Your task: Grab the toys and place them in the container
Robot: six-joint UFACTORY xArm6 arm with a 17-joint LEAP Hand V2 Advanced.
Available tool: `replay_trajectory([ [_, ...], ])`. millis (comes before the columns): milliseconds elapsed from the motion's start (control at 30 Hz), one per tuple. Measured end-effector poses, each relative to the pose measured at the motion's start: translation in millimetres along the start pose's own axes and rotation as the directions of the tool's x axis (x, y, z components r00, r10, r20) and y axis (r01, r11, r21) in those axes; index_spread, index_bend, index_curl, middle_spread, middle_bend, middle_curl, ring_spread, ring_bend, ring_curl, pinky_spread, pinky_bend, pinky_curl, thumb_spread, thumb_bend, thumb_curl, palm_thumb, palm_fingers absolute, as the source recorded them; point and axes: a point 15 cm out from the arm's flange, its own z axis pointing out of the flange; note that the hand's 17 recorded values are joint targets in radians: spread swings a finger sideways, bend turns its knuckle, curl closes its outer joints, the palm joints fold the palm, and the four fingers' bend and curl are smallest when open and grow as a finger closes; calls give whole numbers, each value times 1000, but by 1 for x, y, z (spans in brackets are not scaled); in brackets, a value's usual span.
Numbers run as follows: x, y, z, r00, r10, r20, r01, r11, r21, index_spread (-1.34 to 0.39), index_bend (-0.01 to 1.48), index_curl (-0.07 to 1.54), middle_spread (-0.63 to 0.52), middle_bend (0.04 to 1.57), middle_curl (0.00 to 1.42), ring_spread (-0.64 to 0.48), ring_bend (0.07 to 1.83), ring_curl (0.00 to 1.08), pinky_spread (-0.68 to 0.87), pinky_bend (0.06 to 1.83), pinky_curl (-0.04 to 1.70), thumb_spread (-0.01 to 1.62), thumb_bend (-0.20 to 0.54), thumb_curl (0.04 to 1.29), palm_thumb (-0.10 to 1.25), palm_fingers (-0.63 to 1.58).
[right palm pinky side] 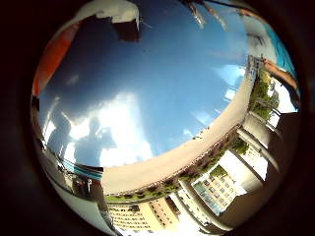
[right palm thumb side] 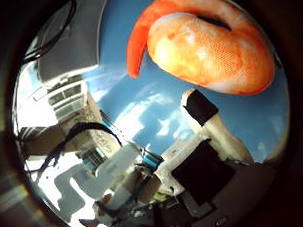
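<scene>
The surface is a smooth, glossy blue sheet with bright patches of glare; in the little finger side view it fills most of the frame, and a pale tan band of floor shows past its edge. Beyond that band the view outdoors shows pale railing posts, green trees and apartment buildings with windows.

One toy is visible: a plush shrimp, orange fading to pale cream, with a soft, finely dotted fabric skin and a curved, plump body that tapers to a deeper orange tail. It lies on the blue surface and fills much of the upper part of the thumb side view, so it is close to the palm. A sliver of the same orange shows at the upper left edge of the little finger side view.

The robot hand shows one white finger with a black tip, extended straight and pointing toward the shrimp, just short of its underside; its fingers are not closed on anything.
</scene>
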Motion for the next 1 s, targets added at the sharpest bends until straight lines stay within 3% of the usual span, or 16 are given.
replay_trajectory([
  [100, -2, -3, -5, 1000, -8, -11, 8, 1000, 8, -101, 124, 167, -63, 471, 467, 170, 892, 401, 418, 1043, 273, 1099, -11, 352, 728, 804],
  [167, 0, -2, -13, 1000, -4, -23, 4, 1000, 21, -176, 145, 137, -91, 690, 565, 125, 1106, 480, 404, 1028, 281, 1087, -4, 372, 786, 977],
  [233, 4, -2, -25, 999, -1, -45, 3, 999, 51, -214, 168, 130, -102, 773, 612, 99, 1172, 518, 393, 1052, 299, 1084, -4, 383, 811, 1003],
  [333, 19, -1, -59, 994, 30, -105, -15, 990, 144, -284, 262, 134, -125, 897, 692, 47, 1254, 582, 364, 1174, 349, 1073, 2, 410, 875, 1142],
  [367, 23, 3, -71, 992, 43, -122, -22, 985, 171, -335, 354, 146, -137, 966, 740, 19, 1287, 617, 334, 1272, 394, 1075, 22, 440, 942, 1189],
  [667, -6, 64, -151, 990, 36, -138, -8, 980, 200, -535, 676, 209, -163, 1158, 883, -60, 1384, 706, 207, 1490, 546, 1095, -1, 554, 1011, 1057],
  [1000, -70, 91, -324, 971, -17, -236, 109, 919, 380, -664, 864, 296, -163, 1254, 960, -94, 1463, 762, 136, 1568, 665, 1105, -14, 648, 1010, 944],
])
